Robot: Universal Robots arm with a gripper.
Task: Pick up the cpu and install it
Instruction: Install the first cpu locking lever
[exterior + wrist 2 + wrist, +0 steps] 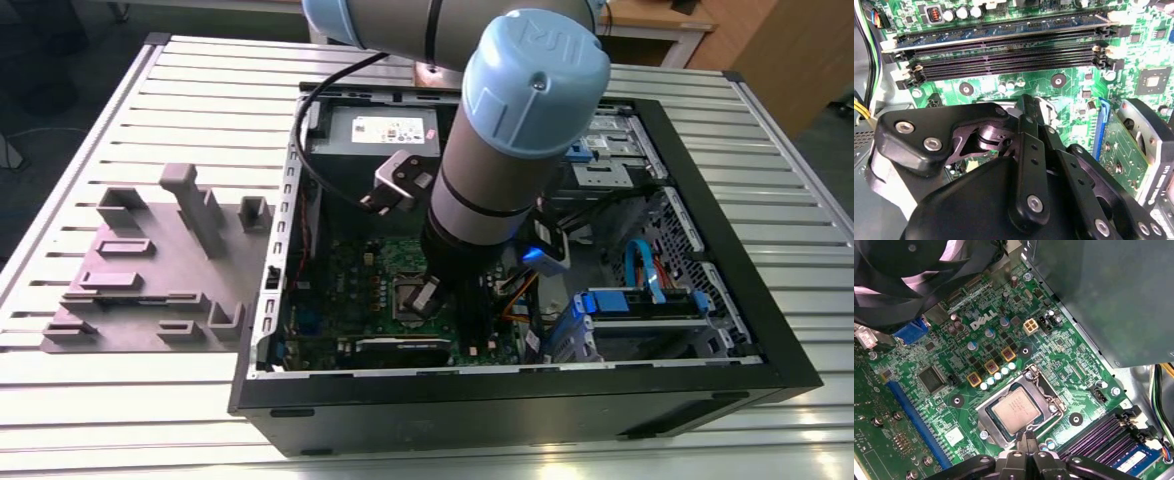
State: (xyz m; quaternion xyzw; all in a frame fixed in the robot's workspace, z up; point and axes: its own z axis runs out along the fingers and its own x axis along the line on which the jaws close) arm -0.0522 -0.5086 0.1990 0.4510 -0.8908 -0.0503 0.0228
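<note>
The cpu [1016,412] lay flat inside the socket frame [1019,411] on the green board [1064,352], its pale metal top facing up, so it looked already seated, though whether it sat fully home could not be told. In the first wrist view the end effector [1026,440] hung just above the frame's near edge with its two fingertips [1023,439] drawn together, nothing between them; the second wrist view showed its black linkage [1026,150] closed up over the board beside the memory slots [1004,52]. To do this step well, I judged, the arm had to stay square over the socket and press nothing sideways, because the chip must rest level in the frame and the pins beneath would bend easily. The retaining lever [1040,382] along the frame's edge seemed the part nearest at risk of being knocked. Room was tight: in the exterior view the arm [501,180] reached straight down into the open case [747,300], with the power supply [387,128] on the far side, drive bays and blue cables [641,265] on that view's right, and a cooling fan [914,275] close by. The case stood on a ribbed metal table [160,90], with a grey fixture tray [147,270] right beside it on the exterior view's left.
</note>
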